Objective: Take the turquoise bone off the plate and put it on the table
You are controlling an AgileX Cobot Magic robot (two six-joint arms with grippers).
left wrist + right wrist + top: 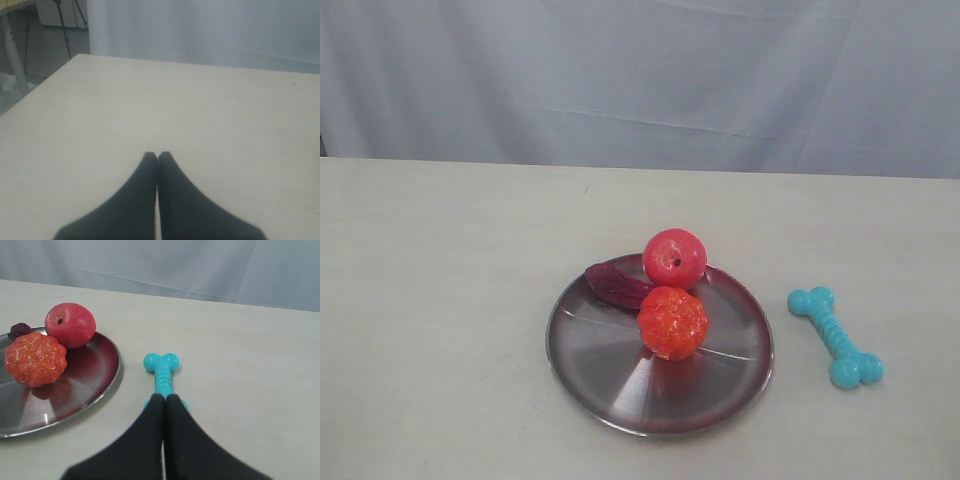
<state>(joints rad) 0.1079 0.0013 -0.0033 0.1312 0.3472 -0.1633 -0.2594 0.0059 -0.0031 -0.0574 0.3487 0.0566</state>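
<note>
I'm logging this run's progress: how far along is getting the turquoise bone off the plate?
Done: the turquoise bone lies on the table, beside the plate and clear of its rim. In hand: nothing; the left gripper and right gripper are both shut and empty. Left: apparently nothing.

Turquoise bone (835, 337) flat on tabletop (440, 300), just right of plate (620, 385); plate holds red apple (674, 258), orange ball (672, 322), dark leaf (617, 285).
</note>
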